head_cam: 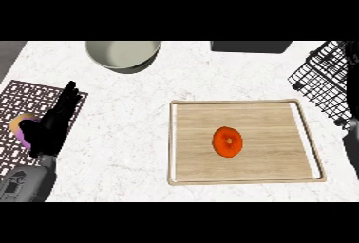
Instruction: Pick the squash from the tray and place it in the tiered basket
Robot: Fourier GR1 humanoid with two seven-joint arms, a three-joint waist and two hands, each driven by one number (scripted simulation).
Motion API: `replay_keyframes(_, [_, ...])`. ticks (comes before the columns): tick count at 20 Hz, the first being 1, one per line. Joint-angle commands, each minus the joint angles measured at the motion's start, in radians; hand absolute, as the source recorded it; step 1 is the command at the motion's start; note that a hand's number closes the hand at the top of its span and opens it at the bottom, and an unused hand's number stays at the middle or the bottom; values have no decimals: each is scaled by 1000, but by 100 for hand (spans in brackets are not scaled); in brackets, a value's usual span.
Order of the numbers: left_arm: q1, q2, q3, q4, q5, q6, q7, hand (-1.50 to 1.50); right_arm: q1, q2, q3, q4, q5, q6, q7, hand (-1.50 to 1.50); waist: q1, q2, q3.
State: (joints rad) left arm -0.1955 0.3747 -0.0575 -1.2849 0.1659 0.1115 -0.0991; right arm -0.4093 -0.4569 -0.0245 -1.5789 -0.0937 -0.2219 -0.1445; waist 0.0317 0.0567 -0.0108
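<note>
Well left of the tray (pixel 200 163), the left hand (pixel 51 128) rests open, fingers straight and pointing up. The squash (pixel 228 141) lies at the tray's middle. It is small and round, probably light, firm and smooth, so it may roll; grasp it across its widest part from above. The basket (pixel 319 76) stands beyond the tray's far right corner. The right hand (pixel 353 152) is a dark sliver right of the tray, and I cannot tell its state.

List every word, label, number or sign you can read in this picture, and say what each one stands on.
None. No words, numbers or signs show on the tray, the squash, the tiered basket, the bowl or the patterned mat.
</note>
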Motion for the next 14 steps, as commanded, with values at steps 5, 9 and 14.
replay_keyframes(5, [-66, 54, -108, -123, -151, -10, -51, 0, -138, 250, 295, 23, -60, 120, 86, 150, 42, -57, 12])
replay_keyframes(9, [-65, 59, -128, -155, -176, -3, -34, 0, -4, 257, 193, 194, 147, -245, 286, 150, -11, -61, 11])
replay_keyframes(14, [13, 7, -181, -278, -252, 58, 52, 0, -55, 442, 348, 169, 284, -359, 312, -150, -23, -59, 11])
